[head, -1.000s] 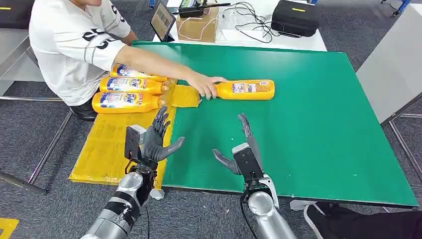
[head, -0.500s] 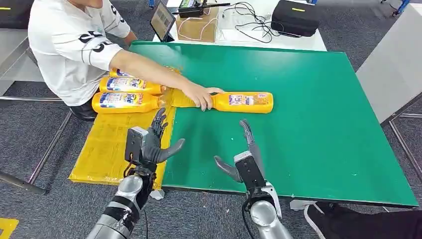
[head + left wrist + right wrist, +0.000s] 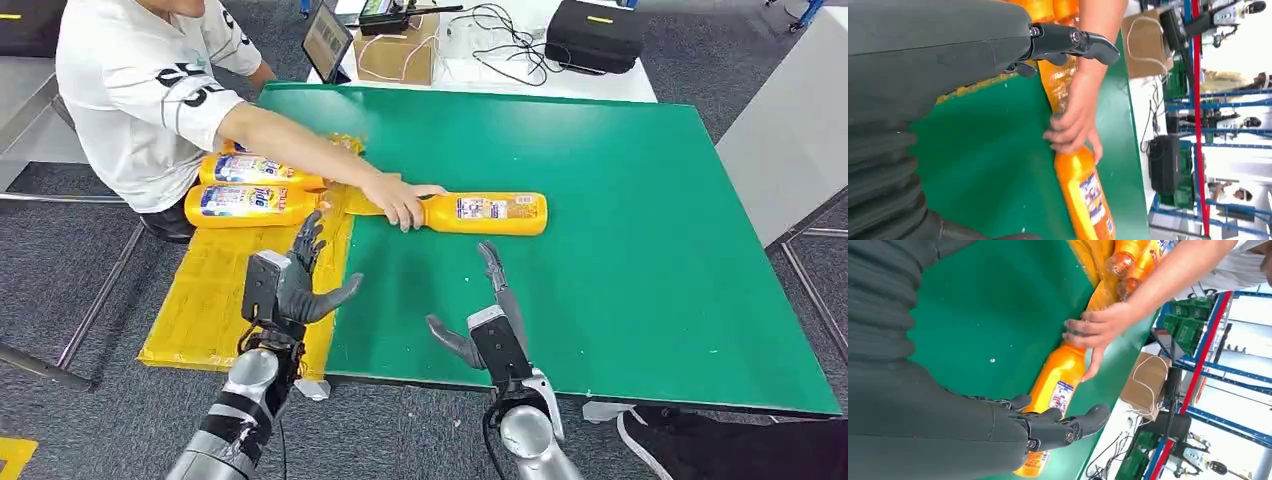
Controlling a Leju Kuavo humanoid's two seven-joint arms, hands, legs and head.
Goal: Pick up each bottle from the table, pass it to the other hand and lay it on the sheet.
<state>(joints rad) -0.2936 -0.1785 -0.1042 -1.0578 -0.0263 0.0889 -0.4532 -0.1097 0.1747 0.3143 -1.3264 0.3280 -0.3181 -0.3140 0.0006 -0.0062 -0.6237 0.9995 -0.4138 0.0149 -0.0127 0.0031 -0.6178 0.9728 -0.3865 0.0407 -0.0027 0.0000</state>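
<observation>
An orange bottle (image 3: 487,213) lies on its side on the green table (image 3: 640,260); a person's hand (image 3: 398,199) grips its neck end. The same bottle (image 3: 1087,197) (image 3: 1054,390) appears in both wrist views with the person's hand (image 3: 1073,122) (image 3: 1098,330) on it. My right hand (image 3: 490,322) is open over the table just short of the bottle, fingers pointing at it. My left hand (image 3: 292,285) is open above the yellow sheet (image 3: 215,290). Three more orange bottles (image 3: 250,204) lie on the sheet's far end.
A person in a white shirt (image 3: 140,90) sits at the far left, arm stretched over the sheet and table. Behind the table stand a cardboard box (image 3: 395,50), a tablet (image 3: 327,40), cables and a black case (image 3: 592,35). A white table (image 3: 790,130) stands at the right.
The person has slid the bottle nearer to me and slightly left. My left hand has drifted a little left; my right hand has barely moved.
</observation>
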